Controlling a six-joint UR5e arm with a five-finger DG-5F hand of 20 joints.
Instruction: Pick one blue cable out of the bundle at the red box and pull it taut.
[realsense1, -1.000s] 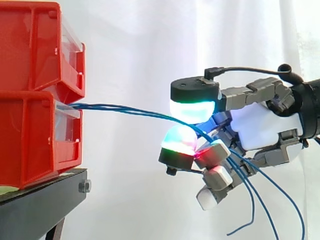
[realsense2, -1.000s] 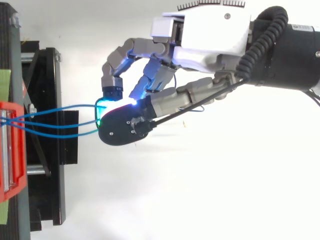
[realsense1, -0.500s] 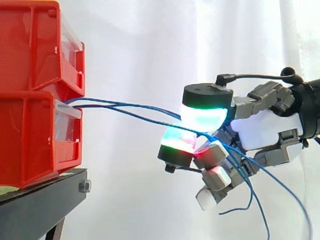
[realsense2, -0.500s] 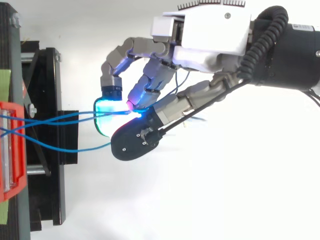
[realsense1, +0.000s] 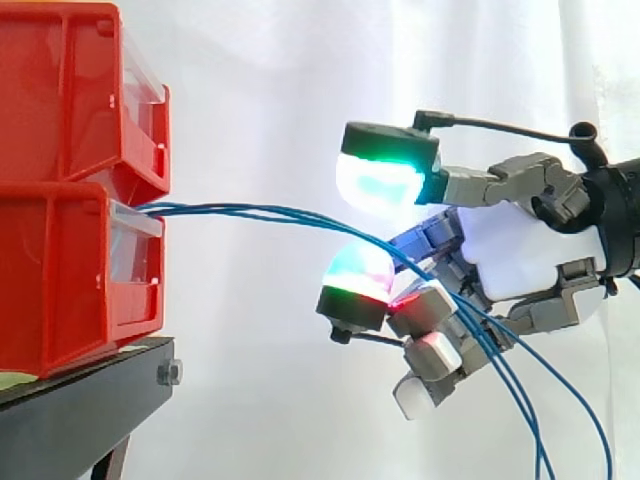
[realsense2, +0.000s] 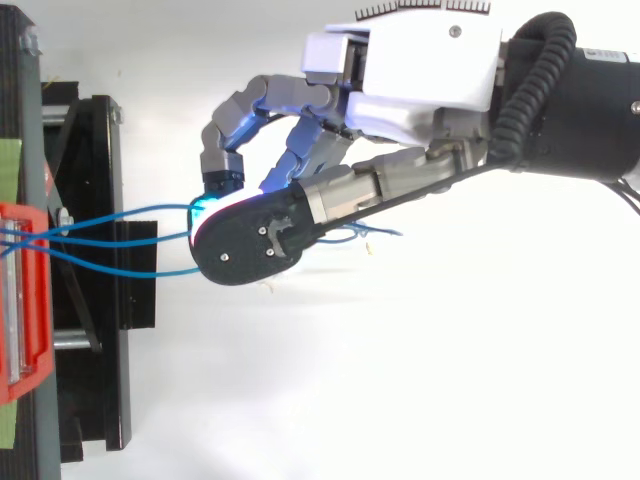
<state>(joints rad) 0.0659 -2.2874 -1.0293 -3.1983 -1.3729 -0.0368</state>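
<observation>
Seemingly, blue cables (realsense1: 260, 212) from the red box (realsense1: 60, 270) vanish among the fingers (realsense1: 425, 305) of the hand (realsense1: 530, 250); grip impossible to tell.

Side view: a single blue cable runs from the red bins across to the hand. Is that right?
Not a single one: several blue cables run from the red bins across to the hand. The side view shows them as separate strands.

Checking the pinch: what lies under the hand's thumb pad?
In the side view, a gap lies under the thumb pad, then the blue cables passing just over another fingertip; contact is unclear. From above, the thumb covers that stretch.
</observation>
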